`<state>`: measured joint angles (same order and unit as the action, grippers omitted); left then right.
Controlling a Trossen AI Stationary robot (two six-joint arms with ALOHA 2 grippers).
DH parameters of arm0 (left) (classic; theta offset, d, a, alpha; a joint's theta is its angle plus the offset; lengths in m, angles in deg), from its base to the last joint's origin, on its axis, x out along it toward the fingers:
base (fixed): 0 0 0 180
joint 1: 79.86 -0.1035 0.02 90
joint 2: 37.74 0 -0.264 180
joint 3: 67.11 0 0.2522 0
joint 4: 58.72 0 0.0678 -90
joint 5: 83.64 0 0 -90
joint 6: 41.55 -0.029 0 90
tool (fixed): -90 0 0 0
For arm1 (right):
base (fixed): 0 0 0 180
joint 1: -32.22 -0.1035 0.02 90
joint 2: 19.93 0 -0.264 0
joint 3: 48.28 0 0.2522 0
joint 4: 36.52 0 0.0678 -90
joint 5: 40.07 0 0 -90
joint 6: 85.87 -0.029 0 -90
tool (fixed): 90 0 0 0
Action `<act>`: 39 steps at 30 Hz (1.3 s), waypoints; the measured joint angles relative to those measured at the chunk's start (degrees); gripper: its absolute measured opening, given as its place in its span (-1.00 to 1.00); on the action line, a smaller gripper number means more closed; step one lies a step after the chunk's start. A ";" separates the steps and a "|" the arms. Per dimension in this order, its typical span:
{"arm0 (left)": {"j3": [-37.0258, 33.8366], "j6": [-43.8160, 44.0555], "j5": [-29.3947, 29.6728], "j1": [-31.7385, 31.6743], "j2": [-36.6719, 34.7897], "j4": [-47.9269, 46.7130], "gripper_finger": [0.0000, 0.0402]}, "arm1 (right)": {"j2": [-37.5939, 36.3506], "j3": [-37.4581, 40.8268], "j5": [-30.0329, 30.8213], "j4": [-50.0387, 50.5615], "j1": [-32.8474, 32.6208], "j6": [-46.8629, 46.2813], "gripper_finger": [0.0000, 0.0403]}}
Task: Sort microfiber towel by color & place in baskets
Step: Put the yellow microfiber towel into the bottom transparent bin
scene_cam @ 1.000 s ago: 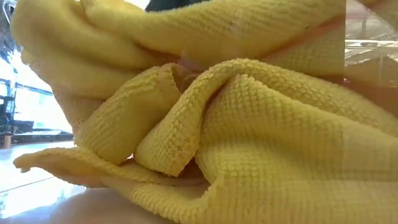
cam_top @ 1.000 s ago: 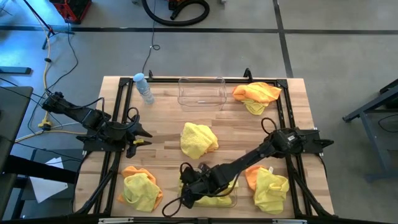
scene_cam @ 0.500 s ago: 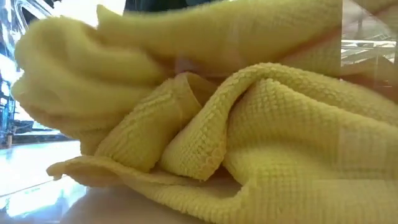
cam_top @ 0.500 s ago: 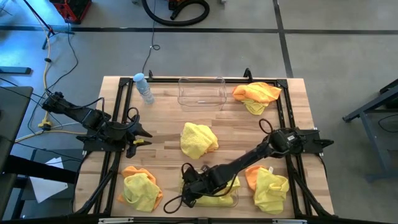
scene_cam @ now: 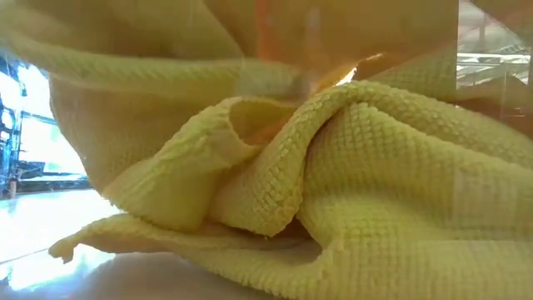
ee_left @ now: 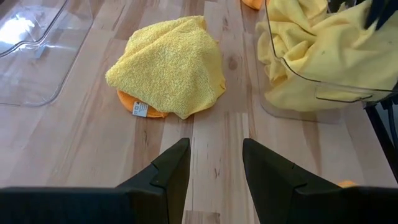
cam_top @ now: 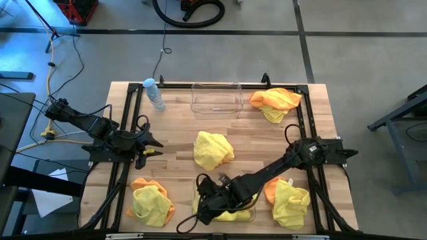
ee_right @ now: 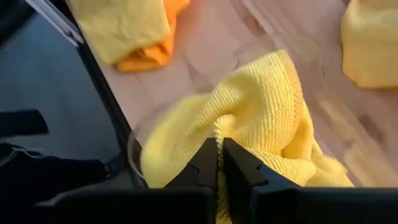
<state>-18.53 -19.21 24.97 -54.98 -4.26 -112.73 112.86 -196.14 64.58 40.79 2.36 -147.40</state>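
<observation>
My right gripper [cam_top: 204, 202] reaches into the near clear basket [cam_top: 251, 215] at the table's near edge and is shut on a yellow towel [ee_right: 261, 106] lying in it. This towel fills the low view [scene_cam: 350, 183]. The far clear basket [cam_top: 215, 100] stands empty. My left gripper [ee_left: 214, 163] is open, hovering over bare wood at the table's left [cam_top: 149, 143]. A yellow towel over an orange one [cam_top: 213, 149] lies at the table's centre [ee_left: 168, 62]. Other yellow-and-orange piles lie near left [cam_top: 150, 202], near right [cam_top: 288, 199] and far right [cam_top: 275, 101]. My right gripper pinches a raised fold of the yellow towel [ee_right: 219, 129] between its two fingers, coming from above and slanting down. The rest of the towel lies bunched inside the near basket, slack around the fingers.
A small water bottle [cam_top: 155, 93] stands at the far left by the black frame rail [cam_top: 130, 107]. The near basket's wall [ee_left: 311, 93] shows in the left wrist view beside bare wood [ee_left: 217, 118]. Free table lies between the centre towel and the far basket.
My right gripper has risen a little over the near basket, lifting the held fold of the yellow towel. In the low view the towel's upper folds have shifted and re-bunched while its lower edge stays on the basket floor.
</observation>
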 joint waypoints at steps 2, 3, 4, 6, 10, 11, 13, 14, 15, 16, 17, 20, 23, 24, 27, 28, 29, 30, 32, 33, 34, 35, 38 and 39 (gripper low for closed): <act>0.00 0.01 0.00 0.00 0.00 0.03 -0.33 | 0.00 2.56 -0.42 -2.66 0.01 -0.57 -0.97; 0.00 0.02 0.00 0.00 0.01 0.00 -0.33 | 0.00 4.13 -0.54 -4.33 0.05 -1.15 -0.97; 0.00 0.00 0.00 0.00 -0.01 0.03 -0.33 | 0.08 5.49 -0.37 -5.11 0.19 -1.45 -0.97; 0.00 0.00 0.00 0.00 0.01 0.02 -0.33 | 0.20 8.04 0.41 -7.61 0.52 -1.50 -0.97; 0.00 -0.02 0.00 0.00 0.00 0.02 -0.33 | 0.12 14.50 -1.39 -14.36 1.85 -1.40 -0.93; 0.00 -0.02 0.00 0.00 -0.01 0.04 -0.33 | 0.16 16.03 -2.77 -15.87 2.23 -1.61 -0.89; 0.02 -0.03 0.00 0.00 -0.01 0.03 -0.33 | 0.15 19.04 -5.48 -19.12 2.99 -2.96 -0.78; 0.00 -0.05 0.00 0.00 0.01 0.04 -0.33 | 0.16 20.07 -6.45 -19.38 3.33 -3.66 -0.72; 0.00 -0.09 0.00 0.00 0.01 0.00 -0.33 | 0.16 20.82 -7.15 -19.28 3.57 -4.37 -0.65; 0.00 -0.09 0.00 0.00 0.01 0.02 -0.33 | 0.18 21.21 -7.55 -19.48 3.79 -5.09 -0.58; 0.00 -0.10 0.00 0.00 0.01 0.01 -0.33 | 0.16 21.39 -7.73 -19.74 4.02 -5.58 -0.51; 0.00 -0.11 0.00 0.00 0.01 0.00 -0.33 | 0.20 20.09 -9.68 -19.01 4.41 -4.50 -0.33; 0.01 -0.12 0.00 0.00 -0.01 -0.02 -0.33 | 0.18 16.24 -10.70 -17.97 4.50 -3.18 -0.23; 0.00 -0.11 0.00 0.00 0.01 -0.02 -0.33 | 0.18 14.62 -10.71 -16.28 4.47 -2.62 -0.22; 0.00 -0.07 0.00 0.00 0.01 -0.01 -0.33 | 0.18 9.26 -9.69 -10.00 4.47 -1.70 -0.20; 0.00 0.09 0.00 0.00 0.01 0.00 -0.33 | 0.18 7.28 -8.82 -7.13 4.42 -2.64 -0.20; 0.00 0.74 0.00 0.00 -0.01 0.00 -0.33 | 0.18 5.28 -7.81 -3.83 4.30 -3.83 -0.20; 0.00 1.31 0.00 0.00 0.01 0.00 -0.33 | 0.18 3.44 -6.55 -1.03 4.13 -5.06 -0.20; 0.00 1.46 0.00 0.00 0.00 0.01 -0.33 | 0.09 0.29 -3.70 3.98 3.72 -6.97 -0.20; 0.00 1.48 0.00 0.00 0.00 0.01 -0.33 | 0.09 -0.90 -2.55 6.36 3.54 -7.07 -0.21; 0.00 1.47 0.00 0.00 0.01 0.02 -0.33 | -0.18 -1.00 -1.91 7.72 3.33 -7.05 -0.21; 0.00 1.51 0.00 0.00 0.01 0.04 -0.33 | -1.03 -0.03 -1.57 8.25 3.09 -7.20 -0.21; 0.01 1.85 1.14 0.00 0.73 0.83 -0.33 | -2.53 1.81 -1.30 13.20 2.16 -9.41 -0.21; 0.02 2.79 1.34 0.00 1.28 1.20 -0.33 | -2.65 1.81 -1.28 15.04 1.83 -9.83 -0.21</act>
<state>-18.50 -16.41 26.31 -54.98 -2.98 -111.53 110.21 -194.33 63.30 55.84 4.20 -157.22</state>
